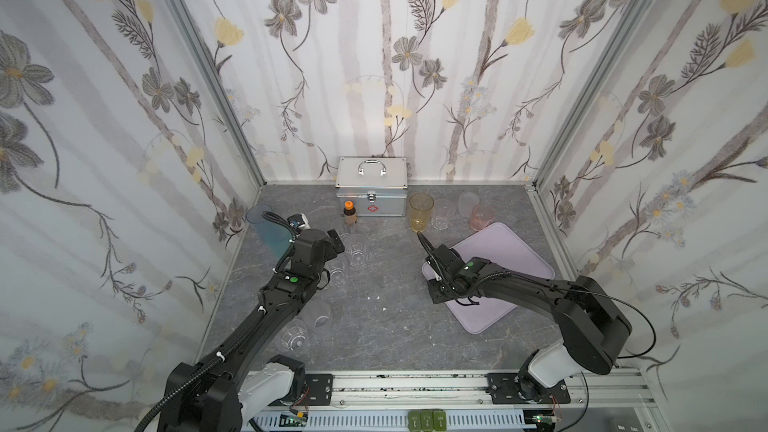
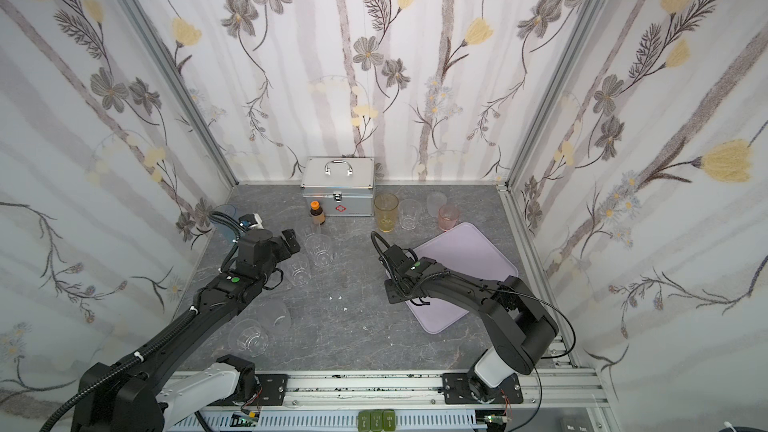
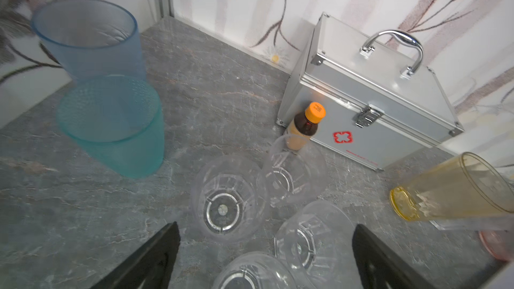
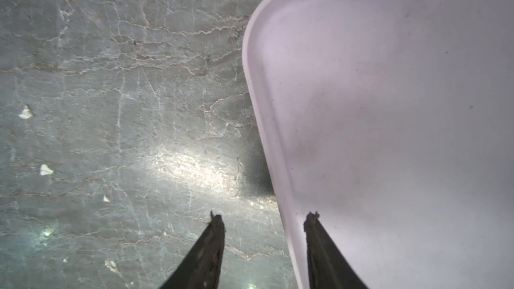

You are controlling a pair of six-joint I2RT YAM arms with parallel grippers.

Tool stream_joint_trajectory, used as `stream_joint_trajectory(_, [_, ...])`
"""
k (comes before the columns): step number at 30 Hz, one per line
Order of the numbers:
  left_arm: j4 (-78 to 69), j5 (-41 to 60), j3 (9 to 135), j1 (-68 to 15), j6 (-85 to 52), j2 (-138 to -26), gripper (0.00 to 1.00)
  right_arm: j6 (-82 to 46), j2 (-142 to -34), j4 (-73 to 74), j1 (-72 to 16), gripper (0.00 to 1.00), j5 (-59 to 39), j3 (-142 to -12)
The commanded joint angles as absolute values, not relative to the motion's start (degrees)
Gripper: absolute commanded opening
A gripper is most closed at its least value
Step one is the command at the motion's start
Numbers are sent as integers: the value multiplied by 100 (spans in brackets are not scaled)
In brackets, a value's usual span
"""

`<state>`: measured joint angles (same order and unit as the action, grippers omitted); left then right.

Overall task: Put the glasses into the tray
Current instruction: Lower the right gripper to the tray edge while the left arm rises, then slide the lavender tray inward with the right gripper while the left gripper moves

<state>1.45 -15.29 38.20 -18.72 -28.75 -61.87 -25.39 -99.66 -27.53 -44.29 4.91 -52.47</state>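
Near the worktop's front left corner stand a clear faceted glass [image 1: 293, 338] and a frosted glass [image 1: 318, 317]; the right gripper [image 4: 264, 218], jaws partly apart and holding nothing, straddles the rim of the lilac tray [image 1: 511, 251] on the worktop's right side; the left gripper [image 3: 266, 225], spread wide, hovers over clear tumblers [image 3: 228, 198]; an amber glass [image 1: 421, 211] and a pink glass [image 1: 481, 218] stand by the back edge.

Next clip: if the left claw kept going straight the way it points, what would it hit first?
Most likely the short clear glass standing nearest, between the fingers of the open left claw. Its clear neighbour sits almost as close, and depth is hard to judge here.
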Motion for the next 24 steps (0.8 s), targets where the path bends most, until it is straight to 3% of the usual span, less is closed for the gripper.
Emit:
stream_joint_trajectory(1, [-198,-1096,3740,-1844,-2921,-6196,99,-2461,-10177,-2583,-4452,41,723,-5237])
stream_joint_trajectory(11, [-202,-1785,3543,-1842,-2849,-5626,97,-2894,-10523,-2127,-4450,14,-53,-5171])
stream_joint_trajectory(18, [-224,-1845,3479,-1847,-2796,-5615,97,-3778,-10654,-1317,-4449,7,-889,-5464])
stream_joint_trajectory(24, [-237,-1829,3481,-1848,-2794,-5669,97,-4605,-11181,-552,-4456,5,-873,-6000])
